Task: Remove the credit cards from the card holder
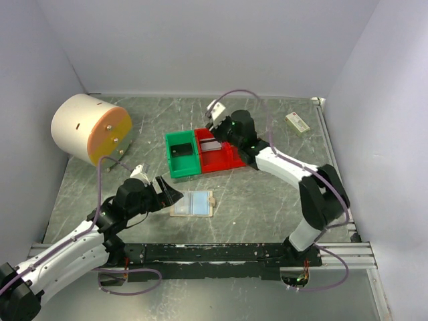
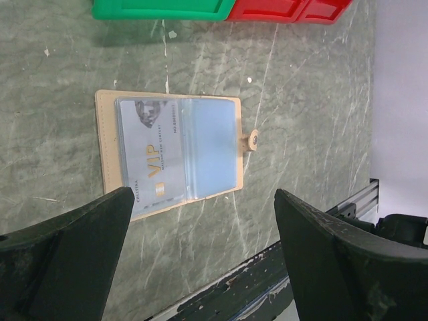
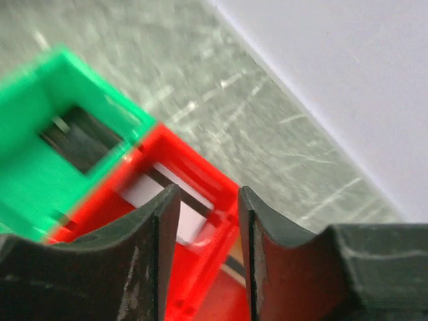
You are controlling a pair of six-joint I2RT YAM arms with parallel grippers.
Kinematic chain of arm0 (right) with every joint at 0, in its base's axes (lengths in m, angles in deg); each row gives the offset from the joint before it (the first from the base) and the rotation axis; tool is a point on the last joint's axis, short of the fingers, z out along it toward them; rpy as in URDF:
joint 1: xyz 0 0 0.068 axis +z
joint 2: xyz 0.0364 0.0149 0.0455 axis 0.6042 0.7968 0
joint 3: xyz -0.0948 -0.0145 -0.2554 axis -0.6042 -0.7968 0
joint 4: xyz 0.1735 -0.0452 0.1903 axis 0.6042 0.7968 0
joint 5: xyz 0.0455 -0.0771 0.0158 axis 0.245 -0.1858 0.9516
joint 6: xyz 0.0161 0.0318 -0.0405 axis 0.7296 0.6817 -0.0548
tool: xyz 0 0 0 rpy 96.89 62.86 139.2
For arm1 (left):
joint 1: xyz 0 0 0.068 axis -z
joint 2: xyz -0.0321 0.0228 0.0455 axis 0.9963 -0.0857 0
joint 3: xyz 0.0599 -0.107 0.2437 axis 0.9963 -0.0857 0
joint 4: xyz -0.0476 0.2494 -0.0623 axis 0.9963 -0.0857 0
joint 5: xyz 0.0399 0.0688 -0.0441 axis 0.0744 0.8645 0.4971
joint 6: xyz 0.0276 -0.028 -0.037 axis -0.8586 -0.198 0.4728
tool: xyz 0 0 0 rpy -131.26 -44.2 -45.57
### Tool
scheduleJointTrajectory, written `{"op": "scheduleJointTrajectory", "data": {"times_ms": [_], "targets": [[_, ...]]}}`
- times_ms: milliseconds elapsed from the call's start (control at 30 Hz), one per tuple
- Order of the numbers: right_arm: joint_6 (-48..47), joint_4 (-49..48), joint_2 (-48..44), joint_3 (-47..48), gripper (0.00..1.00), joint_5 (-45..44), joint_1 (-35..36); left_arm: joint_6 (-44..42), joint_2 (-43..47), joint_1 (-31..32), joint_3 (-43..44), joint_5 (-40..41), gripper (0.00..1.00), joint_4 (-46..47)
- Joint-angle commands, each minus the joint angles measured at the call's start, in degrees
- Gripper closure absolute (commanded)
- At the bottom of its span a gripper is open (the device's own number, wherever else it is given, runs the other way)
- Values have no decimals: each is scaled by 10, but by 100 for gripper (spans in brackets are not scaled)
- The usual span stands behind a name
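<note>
The card holder (image 1: 192, 203) lies open on the table (image 1: 267, 200), just right of the left gripper (image 1: 168, 192), whose jaws gape wide, empty. The right gripper (image 1: 215, 122), narrowly parted, hangs well apart over the red bin (image 1: 227, 162). A silver card (image 2: 150, 160) fills the holder's nearer half, lengthwise across the holder.

Bench (image 2: 301, 80) of grey-green stone look, veined pale, smooth with a dull sheen. Card holder (image 2: 103, 134) matt tan and leather-like at the border; inner pockets (image 2: 210, 144) of clear glossy plastic film. Silver-grey credit card (image 2: 150, 157) smooth under the film, with shiny gold print. Green bin (image 1: 182, 169) and red bin (image 1: 224, 161) in hard glossy plastic. Fingers (image 2: 67, 261) of the left hand (image 2: 204, 197) matt black, finely grained, scuffed grey at the edges.
</note>
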Motion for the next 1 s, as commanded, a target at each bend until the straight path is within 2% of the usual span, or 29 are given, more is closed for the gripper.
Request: {"op": "scheduleJointTrajectory", "data": {"times_ms": [0,67,167,200,267,400,567,667,967], "targets": [[409,18,-63,-11,61,9,-4,3,5,-2,-4,-9,2,10],[527,69,-61,-13,61,43,-13,4,6,-3,1,4,2,-4],[613,89,-53,-34,62,166,-19,6,11,-2,11,29,2,-30],[649,75,-57,-51,62,182,-12,8,14,-2,13,37,2,-38],[696,62,-72,-107,61,160,16,14,20,-2,16,56,1,-51],[716,86,-112,-156,58,13,112,20,28,-2,25,82,1,-74],[753,101,-129,-179,60,-53,198,32,28,-2,38,114,1,-117],[771,90,-122,-194,61,-50,223,37,37,-2,34,115,2,-124],[794,56,-52,-191,64,30,224,42,68,-3,7,80,4,-109]]}}
